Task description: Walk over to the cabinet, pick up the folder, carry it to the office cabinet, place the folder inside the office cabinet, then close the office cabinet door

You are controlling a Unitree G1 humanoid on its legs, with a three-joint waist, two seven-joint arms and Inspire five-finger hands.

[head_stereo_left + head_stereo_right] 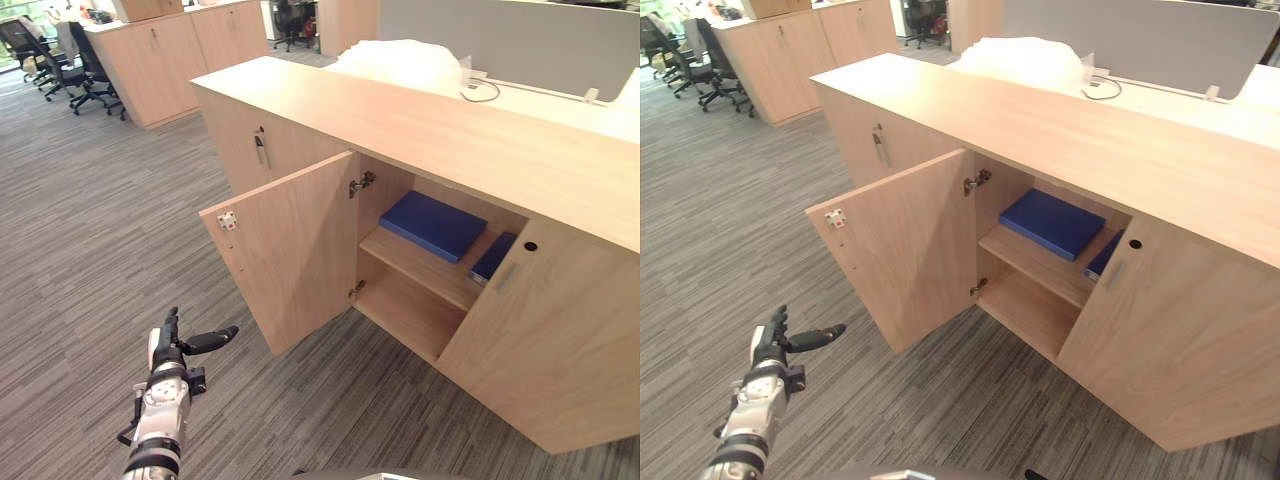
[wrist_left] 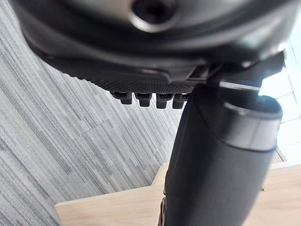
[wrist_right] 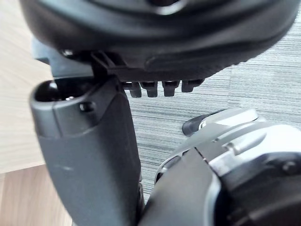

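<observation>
Grey striped carpet covers an open office, with desk chairs far off to the left and a long, low wooden cabinet running across the view. The cabinet's left door stands wide open, swung out over the carpet, while the right door is closed. The blue folder lies flat on the upper shelf inside. A second blue folder sits just beside it, half hidden by the right door. The left hand hangs low above the carpet, well apart from the open door, its fingers spread and thumb out, holding nothing. The right hand appears in its own wrist view with relaxed, straight fingers and an empty grasp. The folder seems to be placed, so closing the door is likely what remains. From so low, a sweep of the left hand could pass under the door's free edge or strike near the hinge, where a push barely turns it. A weak shove might leave the door ajar, and fingers wrapped round the edge could get pinched against the frame.
</observation>
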